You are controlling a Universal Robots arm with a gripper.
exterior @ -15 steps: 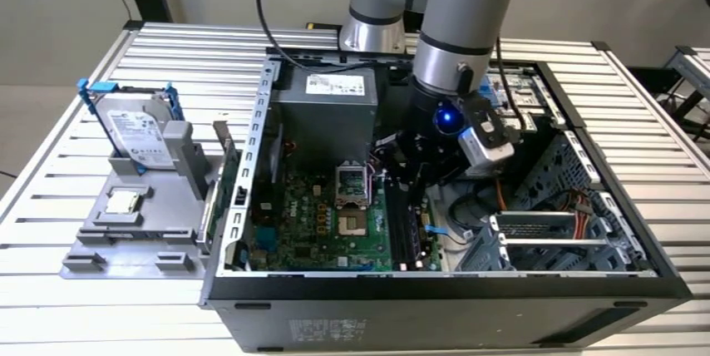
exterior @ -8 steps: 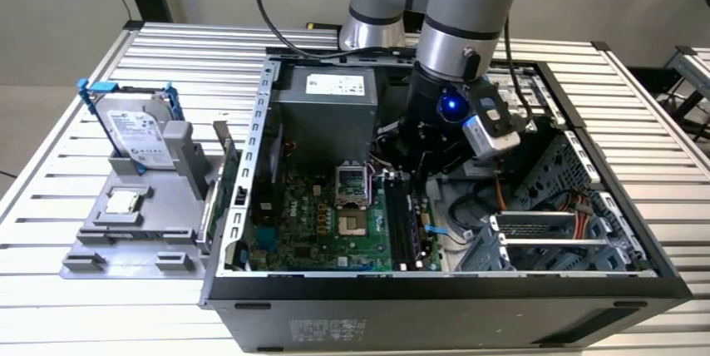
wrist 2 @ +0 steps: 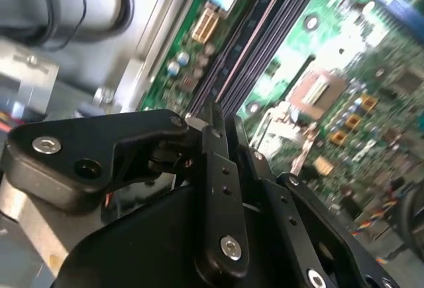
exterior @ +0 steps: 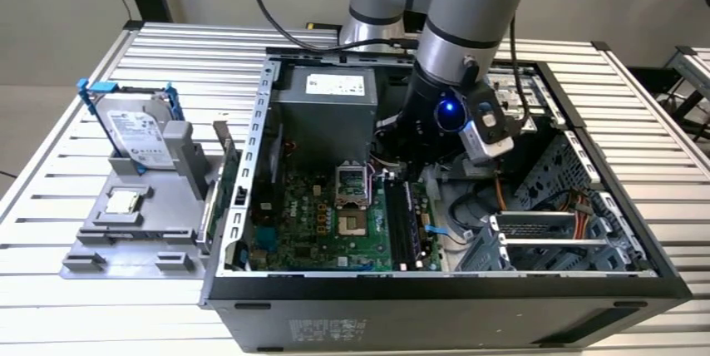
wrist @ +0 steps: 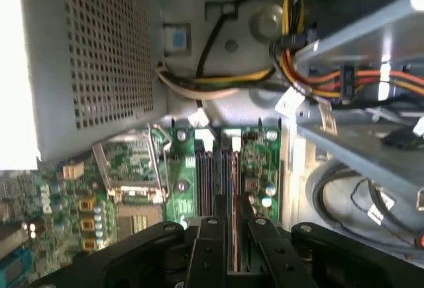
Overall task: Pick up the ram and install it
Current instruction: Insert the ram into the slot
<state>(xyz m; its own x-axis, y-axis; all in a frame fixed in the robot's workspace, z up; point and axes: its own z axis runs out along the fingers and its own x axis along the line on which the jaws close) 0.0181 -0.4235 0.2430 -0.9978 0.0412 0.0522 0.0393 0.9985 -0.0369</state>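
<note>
The ram (exterior: 406,227) is a long dark stick standing on edge along the memory slots of the green motherboard (exterior: 322,223), inside the open computer case (exterior: 444,289). My gripper (exterior: 391,175) is at the ram's far end, deep in the case. In the first wrist view the ram (wrist: 233,208) runs as a thin dark strip between the black fingers (wrist: 209,248) of the gripper (wrist: 232,225), over the slots (wrist: 209,182). The second wrist view has the gripper (wrist 2: 224,126) with its fingers close together, in line with the dark slots (wrist 2: 265,43).
A silver hard drive (exterior: 139,131) in a blue frame and a small square processor chip (exterior: 122,200) sit on a grey holder (exterior: 111,244) at the exterior view's left. The power supply box (exterior: 327,106), cable bundles (exterior: 554,202) and a drive cage (exterior: 554,239) crowd around the arm.
</note>
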